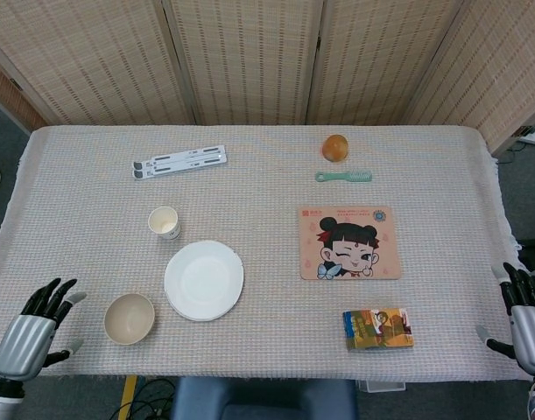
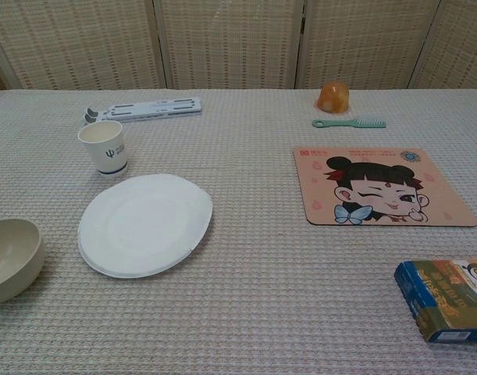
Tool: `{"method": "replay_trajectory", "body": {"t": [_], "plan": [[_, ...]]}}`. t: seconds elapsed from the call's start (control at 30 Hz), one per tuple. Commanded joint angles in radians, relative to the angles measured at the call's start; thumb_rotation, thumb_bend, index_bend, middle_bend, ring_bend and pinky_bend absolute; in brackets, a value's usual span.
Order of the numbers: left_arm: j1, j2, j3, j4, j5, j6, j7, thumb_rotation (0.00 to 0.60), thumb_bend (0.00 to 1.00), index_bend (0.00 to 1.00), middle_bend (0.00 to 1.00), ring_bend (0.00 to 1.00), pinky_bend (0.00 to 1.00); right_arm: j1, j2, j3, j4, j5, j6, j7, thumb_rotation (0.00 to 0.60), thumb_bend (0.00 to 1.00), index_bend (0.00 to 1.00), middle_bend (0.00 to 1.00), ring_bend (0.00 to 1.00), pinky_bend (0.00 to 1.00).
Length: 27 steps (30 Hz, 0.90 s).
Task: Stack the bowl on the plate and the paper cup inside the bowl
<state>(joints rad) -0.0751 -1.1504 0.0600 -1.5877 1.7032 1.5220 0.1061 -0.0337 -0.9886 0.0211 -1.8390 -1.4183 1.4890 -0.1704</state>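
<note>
A beige bowl (image 1: pixel 130 318) (image 2: pixel 7 258) sits upright near the table's front left, just left of a white plate (image 1: pixel 204 280) (image 2: pixel 144 224). Behind the plate stands a white paper cup (image 1: pixel 164 222) (image 2: pixel 105 147), upright and empty. In the head view my left hand (image 1: pixel 35 328) hovers at the front left corner, left of the bowl, fingers spread and holding nothing. Over at the front right edge my right hand (image 1: pixel 527 317) also holds nothing, its fingers apart. Neither hand shows in the chest view.
A cartoon mouse pad (image 1: pixel 349 242) lies right of centre, with a colourful box (image 1: pixel 377 328) in front of it. A green comb (image 1: pixel 343 177), an orange fruit (image 1: pixel 335 147) and a white folding stand (image 1: pixel 179 161) lie toward the back. Woven screens stand behind the table.
</note>
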Motion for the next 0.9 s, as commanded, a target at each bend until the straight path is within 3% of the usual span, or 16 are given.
{"method": "replay_trajectory", "body": {"t": [0.03, 0.4, 0.9], "plan": [[0.001, -0.014, 0.011, -0.014, 0.003, -0.014, 0.025, 0.6, 0.2, 0.27, 0.12, 0.0, 0.16, 0.01, 0.005, 0.005, 0.009, 0.009, -0.019, 0.018, 0.6, 0.22, 0.0, 0.0, 0.0, 0.0], [0.013, -0.069, 0.048, -0.055, 0.043, -0.03, 0.103, 0.6, 0.2, 0.29, 0.12, 0.0, 0.16, 0.0, 0.032, -0.009, 0.02, -0.044, 0.001, 0.093, 0.6, 0.22, 0.0, 0.0, 0.0, 0.0], [-0.013, -0.181, 0.062, 0.026, 0.086, -0.064, 0.063, 0.6, 0.22, 0.37, 0.12, 0.0, 0.16, -0.002, 0.04, -0.017, 0.029, -0.067, 0.003, 0.115, 0.6, 0.22, 0.0, 0.0, 0.0, 0.0]]}}
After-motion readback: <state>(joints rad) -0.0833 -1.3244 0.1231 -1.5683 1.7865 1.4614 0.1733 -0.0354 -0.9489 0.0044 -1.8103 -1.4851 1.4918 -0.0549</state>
